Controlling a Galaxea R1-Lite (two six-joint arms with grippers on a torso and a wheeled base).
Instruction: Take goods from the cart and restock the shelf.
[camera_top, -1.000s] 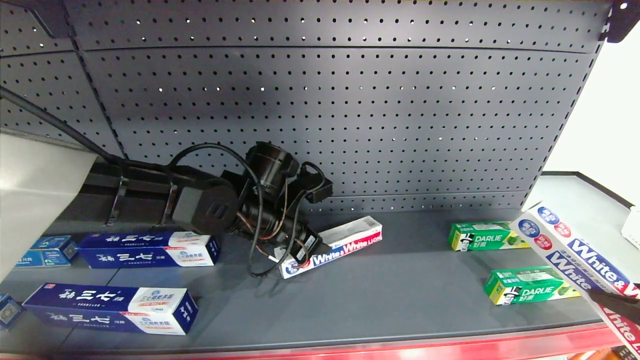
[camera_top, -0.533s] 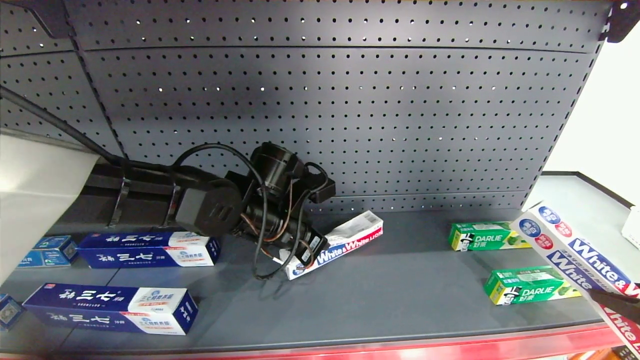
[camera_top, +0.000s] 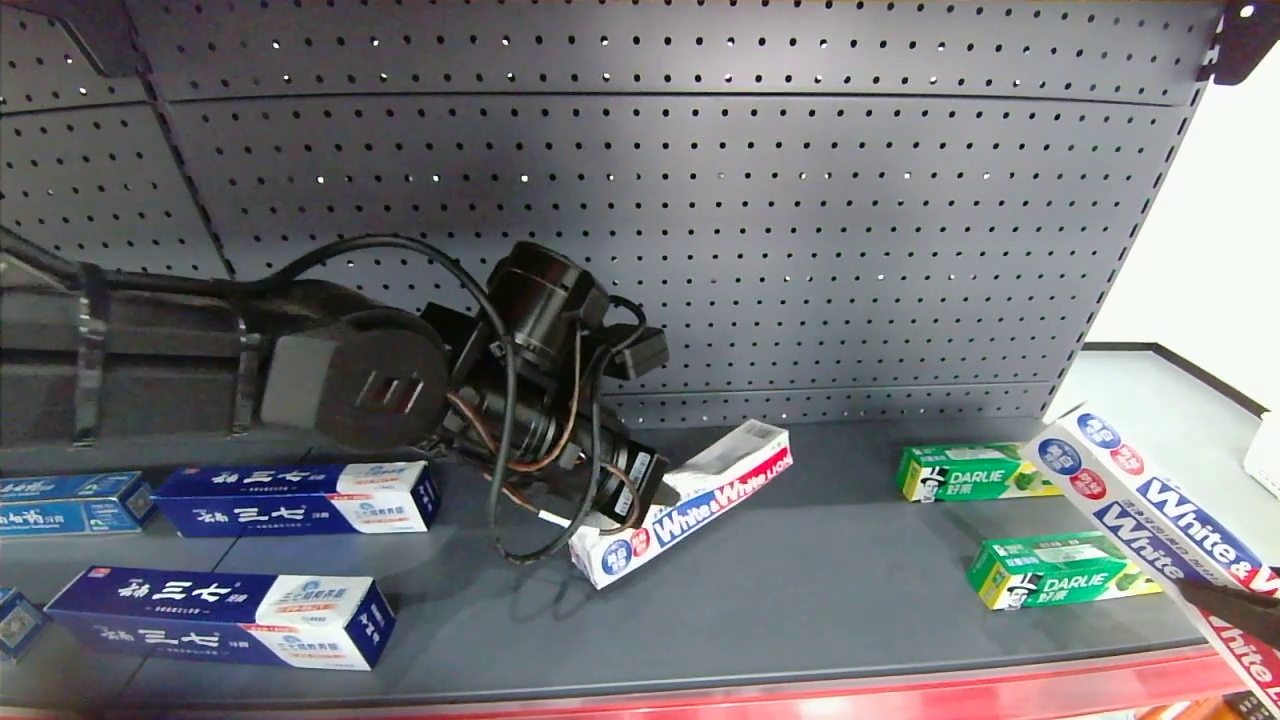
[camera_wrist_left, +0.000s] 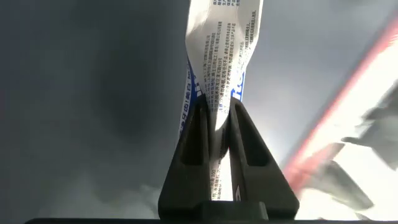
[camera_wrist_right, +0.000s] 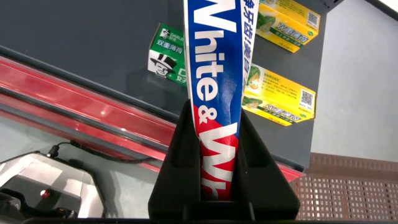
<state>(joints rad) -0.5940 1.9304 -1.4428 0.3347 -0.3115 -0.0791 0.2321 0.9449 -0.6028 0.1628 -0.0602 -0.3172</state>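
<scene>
My left gripper is shut on a white, red and blue toothpaste box in the middle of the grey shelf. One end of the box rests on the shelf and the far end tilts up toward the pegboard. The left wrist view has the same toothpaste box pinched between my left gripper's fingers. At the shelf's right front edge my right gripper is shut on a second box of the same kind, held slanting above the edge. That box runs out from my right gripper in the right wrist view.
Two green toothpaste boxes lie on the shelf's right side, close under the right arm's box. Dark blue boxes lie at the left. A red strip lines the front edge. The pegboard closes the back.
My left arm has lifted and shifted right, tilting its toothpaste box so the far end rises and swings right. The right arm and its box have stayed put.
</scene>
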